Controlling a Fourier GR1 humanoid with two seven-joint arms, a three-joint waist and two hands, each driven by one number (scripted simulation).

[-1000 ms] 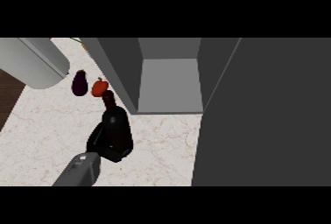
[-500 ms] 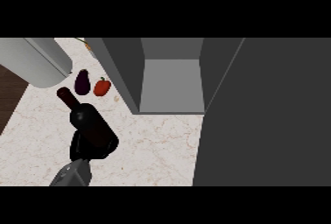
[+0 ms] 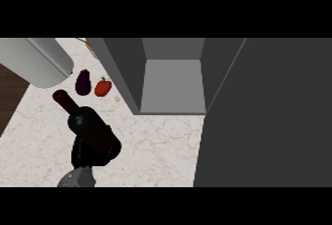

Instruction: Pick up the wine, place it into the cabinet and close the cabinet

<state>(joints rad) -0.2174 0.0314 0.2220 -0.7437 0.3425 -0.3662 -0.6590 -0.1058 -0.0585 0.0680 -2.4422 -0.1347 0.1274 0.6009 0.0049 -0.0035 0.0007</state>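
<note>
The cabinet (image 3: 174, 88) stands on the worktop (image 3: 159, 149) at its far side, with its door (image 3: 272, 118) swung out along its right. Left of the cabinet, near its side wall, a pepper (image 3: 102, 87) lies just beside an eggplant (image 3: 82, 82), which is further left. A large cylinder (image 3: 35, 61) is further left again. In front and to the left of the cabinet, the left hand (image 3: 97, 151) is curled round the wine bottle (image 3: 83, 119), whose neck points away toward the eggplant.

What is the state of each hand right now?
Left hand: closed, holding the wine.
Right hand: not in view.
</note>
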